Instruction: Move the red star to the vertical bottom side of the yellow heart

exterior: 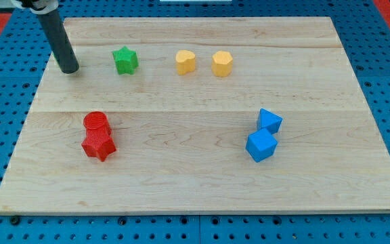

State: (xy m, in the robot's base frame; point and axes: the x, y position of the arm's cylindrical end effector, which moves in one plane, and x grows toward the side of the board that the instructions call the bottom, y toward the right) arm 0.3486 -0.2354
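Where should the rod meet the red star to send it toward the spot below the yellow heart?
Probably the red star's lower-left points, pushing up-right toward the yellow heart. The red cylinder touches its top edge, so a push from straight below would drag that along. My tip is far off at the view's upper left, beside the green star.

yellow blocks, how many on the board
2, both near the view's top, side by side and apart: the yellow heart just right of the green star, and a yellow hexagon-like block further right. None seems hidden.
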